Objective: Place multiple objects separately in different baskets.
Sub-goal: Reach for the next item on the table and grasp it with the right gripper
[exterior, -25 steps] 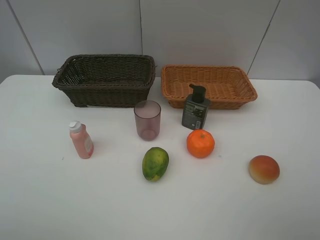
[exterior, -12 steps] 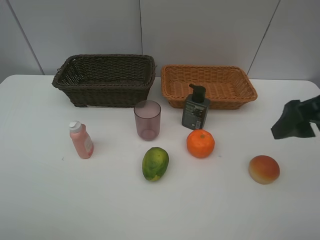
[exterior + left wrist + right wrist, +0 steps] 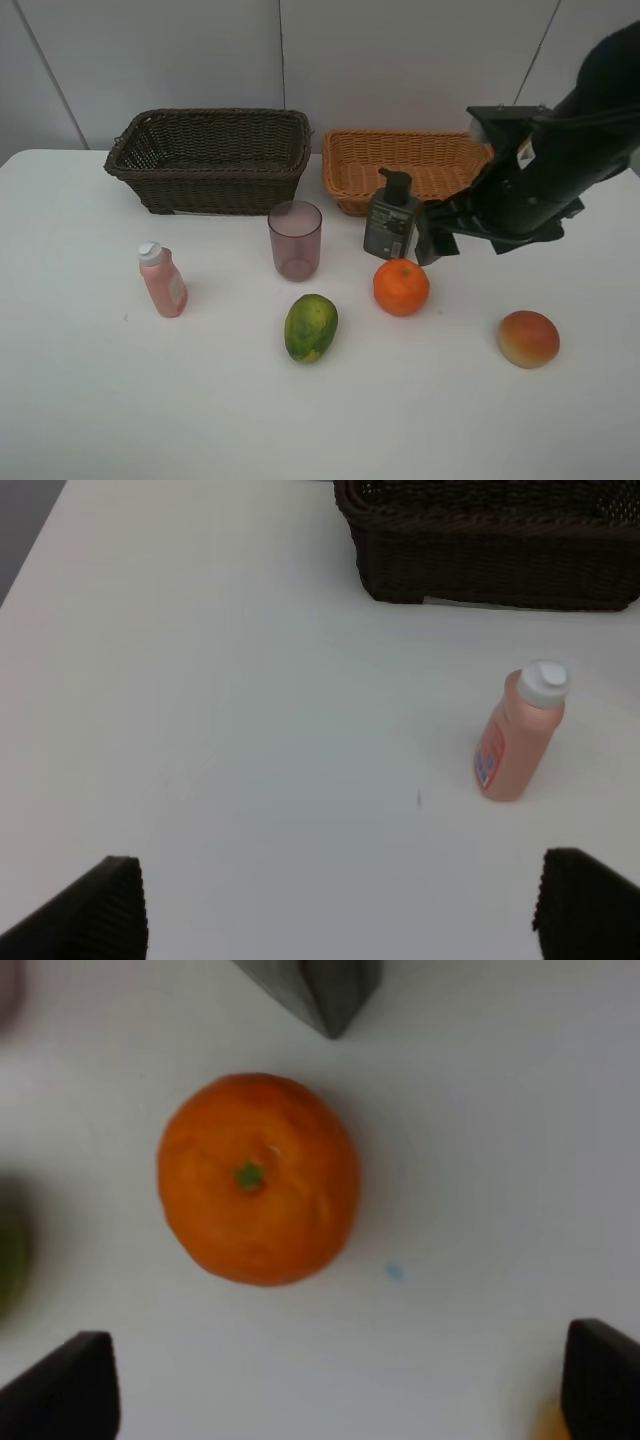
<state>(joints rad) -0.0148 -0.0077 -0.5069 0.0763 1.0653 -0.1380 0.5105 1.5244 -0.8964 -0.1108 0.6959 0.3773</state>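
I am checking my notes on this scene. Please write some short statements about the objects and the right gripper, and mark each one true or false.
1. The orange lies on the table, and no fingers touch it. True.
2. The pink bottle lies on its side. False: the pink bottle stands upright.
3. The right gripper has its fingers open. True.
4. The mango is inside a basket. False: the mango lies on the table, in front of the cup.
5. The pump bottle stands in front of the orange-tan basket. True.
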